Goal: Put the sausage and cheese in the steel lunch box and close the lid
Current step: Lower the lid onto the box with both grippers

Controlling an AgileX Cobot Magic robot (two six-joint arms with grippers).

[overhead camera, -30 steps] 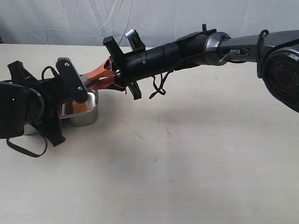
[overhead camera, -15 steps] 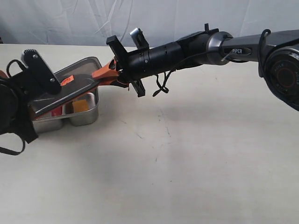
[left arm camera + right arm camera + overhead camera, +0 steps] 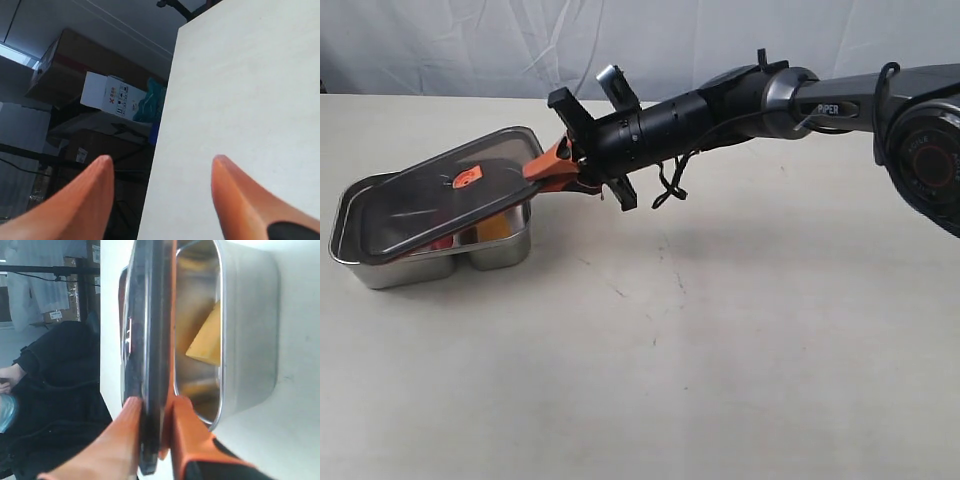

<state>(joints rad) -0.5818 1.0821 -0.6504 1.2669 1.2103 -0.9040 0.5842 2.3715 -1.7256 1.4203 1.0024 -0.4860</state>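
Over the shiny two-compartment steel lunch box [image 3: 390,268], the right claw [image 3: 548,170] pinches the dark translucent rectangular lid [image 3: 440,195] by one edge. The lid is tilted, seemingly to hinge down over the yellow cheese wedge [image 3: 492,228] and glossy red sausage [image 3: 442,243] inside. The left claw [image 3: 161,159] gapes empty.

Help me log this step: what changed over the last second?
The left arm pulled away off the left side of the exterior view; the left gripper is open and empty over the edge of the table. The lid, pinched at one edge by the right gripper, swung down over the lunch box and now lies tilted, its gripper end raised. The lunch box, cheese and sausage stayed put.
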